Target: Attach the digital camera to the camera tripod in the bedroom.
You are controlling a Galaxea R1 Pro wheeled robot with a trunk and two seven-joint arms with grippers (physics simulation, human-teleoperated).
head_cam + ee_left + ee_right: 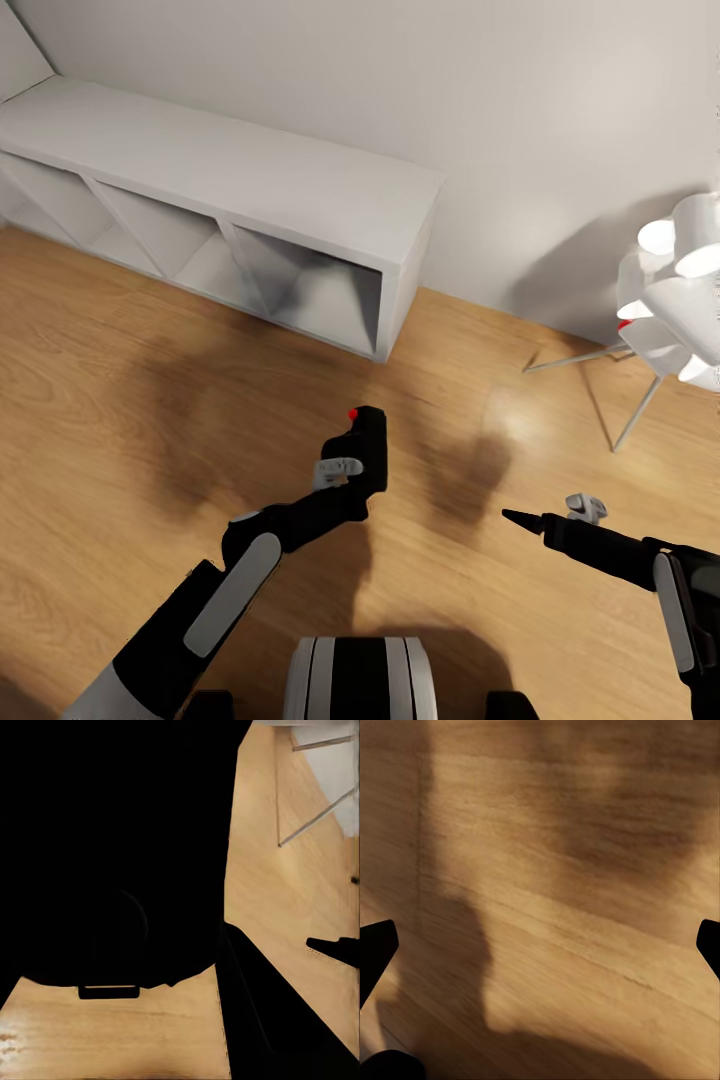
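My left gripper (362,470) is clamped on the digital camera (368,448), holding it up in front of me over the light wood plank floor (120,400), its red dot (353,412) showing at the top edge in the head view. From my left wrist the camera (112,847) is a big black mass pressed close against the lens (too dark there to make out any detail beyond a faint round outline), with one dark finger (262,1012) running alongside it. My right gripper (525,520) hangs out to my right, apart from the camera, with nothing in it; from its own wrist I see my two fingertips (375,949) standing wide at opposite edges, with bare wood grain and a soft shadow between them. Ahead against the pale grey wall (450,80) sits the long grey cube shelf (250,190), its open compartments crossed by slanting dividers. Off to the right stands the white lamp (675,290) on thin splayed legs, and those legs (315,817) also show from my left wrist. The tip of my right gripper (330,945) shows there too, above the floor.
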